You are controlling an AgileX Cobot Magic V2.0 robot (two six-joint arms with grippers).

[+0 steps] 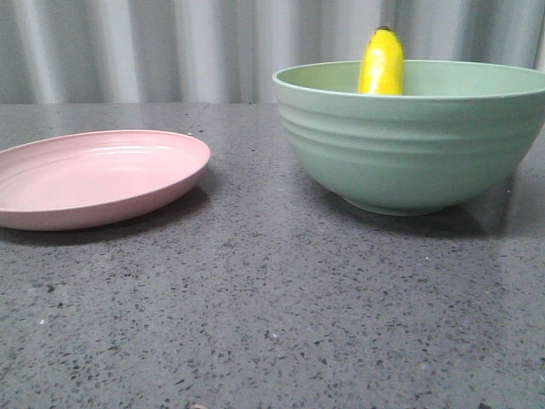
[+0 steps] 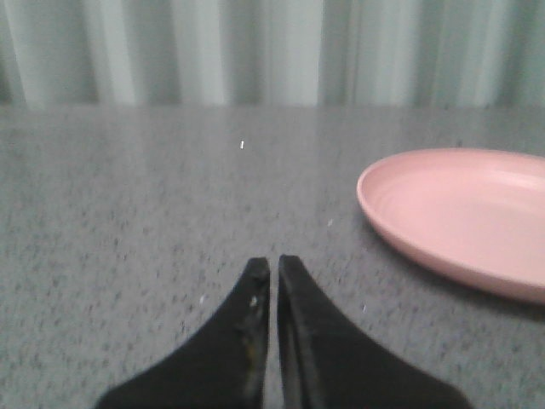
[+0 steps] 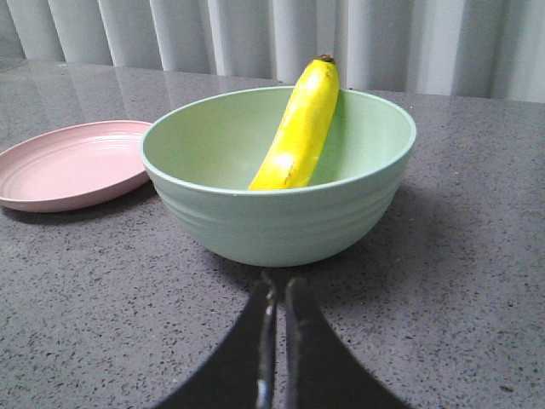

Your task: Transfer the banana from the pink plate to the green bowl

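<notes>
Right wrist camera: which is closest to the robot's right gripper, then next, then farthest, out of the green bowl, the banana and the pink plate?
1. Green bowl, straight ahead of the right gripper.
2. Banana, inside that bowl, leaning on its far wall.
3. Pink plate, off to the side, beyond the bowl.

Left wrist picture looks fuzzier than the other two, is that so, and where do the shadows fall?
Yes: the left wrist view is soft, the speckled grey stone table and shallow pale pink plate smeared; the right wrist view is sharp on the glossy yellow banana leaning in the ridged mint-green bowl; the front view shows dark shadows under plate and bowl, and faint sheen on the table.
</notes>
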